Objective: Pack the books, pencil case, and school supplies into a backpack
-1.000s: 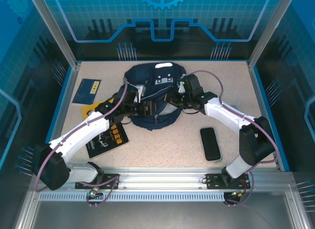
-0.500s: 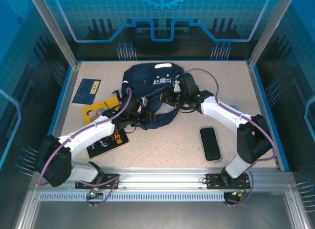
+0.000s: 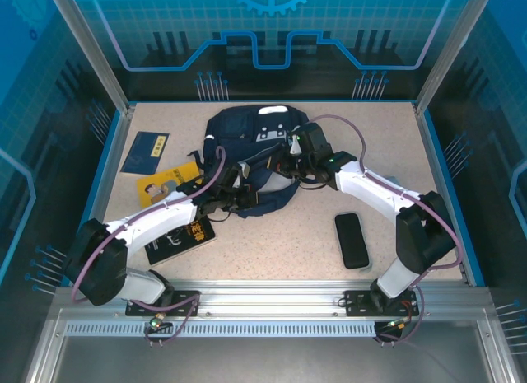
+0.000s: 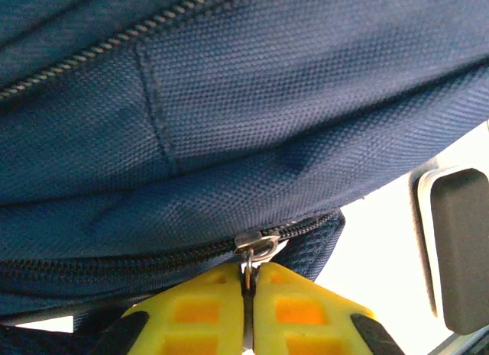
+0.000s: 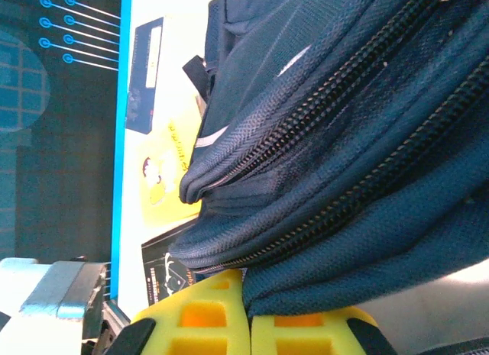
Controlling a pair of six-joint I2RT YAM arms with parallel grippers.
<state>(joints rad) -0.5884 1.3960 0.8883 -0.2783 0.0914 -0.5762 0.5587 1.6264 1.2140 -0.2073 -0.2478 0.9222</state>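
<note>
The navy backpack (image 3: 255,136) lies at the table's middle back. My left gripper (image 3: 235,198) is at its near edge, shut on the metal zipper pull (image 4: 252,252) between the yellow fingertips (image 4: 206,309). My right gripper (image 3: 286,164) is shut on a fold of backpack fabric (image 5: 344,286) just below a zipper line. Three books lie left of the bag: a navy one (image 3: 145,151), a yellow one (image 3: 167,182) and a black one (image 3: 177,235) partly under my left arm. A black oblong pencil case (image 3: 352,240) lies to the right front.
Blue raised walls (image 3: 103,177) border the table on the left, back and right. The pencil case (image 4: 462,248) lies close to the right of the bag's corner in the left wrist view. Bare tabletop (image 3: 280,243) stretches between the bag and the front rail.
My left gripper has closed from open onto the zipper pull. The left arm shifted slightly right along the bag's near edge. The right gripper pulled the bag's fabric a little left and back.
</note>
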